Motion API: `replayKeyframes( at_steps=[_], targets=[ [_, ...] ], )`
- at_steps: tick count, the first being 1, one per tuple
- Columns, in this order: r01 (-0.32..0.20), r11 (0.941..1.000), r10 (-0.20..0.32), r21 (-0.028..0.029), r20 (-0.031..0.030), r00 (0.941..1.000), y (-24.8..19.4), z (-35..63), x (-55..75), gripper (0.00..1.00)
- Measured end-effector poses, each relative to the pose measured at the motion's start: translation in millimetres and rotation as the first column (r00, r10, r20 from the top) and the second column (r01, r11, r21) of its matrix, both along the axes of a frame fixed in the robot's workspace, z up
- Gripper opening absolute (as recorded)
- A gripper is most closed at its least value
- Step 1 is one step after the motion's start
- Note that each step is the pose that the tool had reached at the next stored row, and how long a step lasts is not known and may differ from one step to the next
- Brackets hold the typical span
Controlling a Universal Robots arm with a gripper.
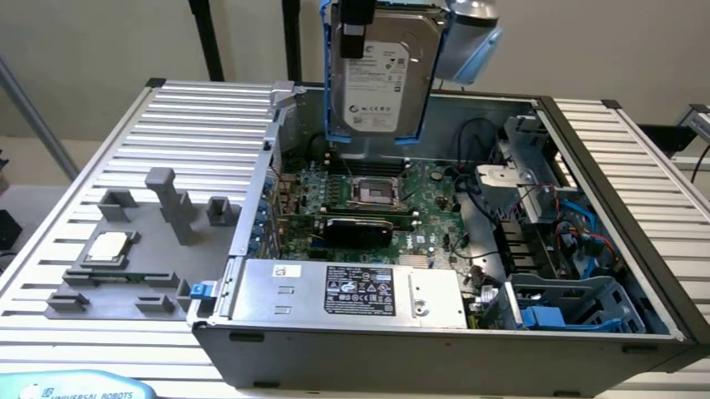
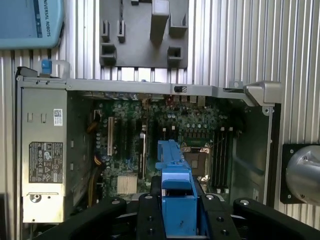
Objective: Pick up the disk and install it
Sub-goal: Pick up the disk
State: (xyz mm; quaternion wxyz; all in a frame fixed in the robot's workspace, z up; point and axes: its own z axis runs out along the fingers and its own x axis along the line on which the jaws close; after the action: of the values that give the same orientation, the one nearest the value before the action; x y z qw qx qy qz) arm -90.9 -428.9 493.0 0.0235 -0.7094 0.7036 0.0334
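The disk (image 1: pixel 383 79), a flat silver-grey hard drive with a white label and blue plastic carrier rails, hangs upright on edge, well above the green motherboard (image 1: pixel 367 187) inside the open grey computer case (image 1: pixel 444 349). The black fingers (image 2: pixel 150 215) of the gripper (image 2: pixel 177 212) are clamped on its upper end, one on each side. Carrying it well likely means a firm, untilted hold and clearance over the cables (image 1: pixel 577 224) and case walls. The arm points straight down over the ribbed metal table (image 1: pixel 199 116).
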Motion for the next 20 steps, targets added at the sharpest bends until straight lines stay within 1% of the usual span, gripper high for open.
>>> replayKeyframes(
  at_steps=[13, 20],
  targets=[
    [0.000, 1.0000, 0.000, 0.0000, 0.0000, 1.0000, -29.5, -0.2, 43.2, 0.33],
    [0.000, 1.0000, 0.000, 0.0000, 0.0000, 1.0000, -48.0, -0.4, 61.7, 0.33]
  ],
)
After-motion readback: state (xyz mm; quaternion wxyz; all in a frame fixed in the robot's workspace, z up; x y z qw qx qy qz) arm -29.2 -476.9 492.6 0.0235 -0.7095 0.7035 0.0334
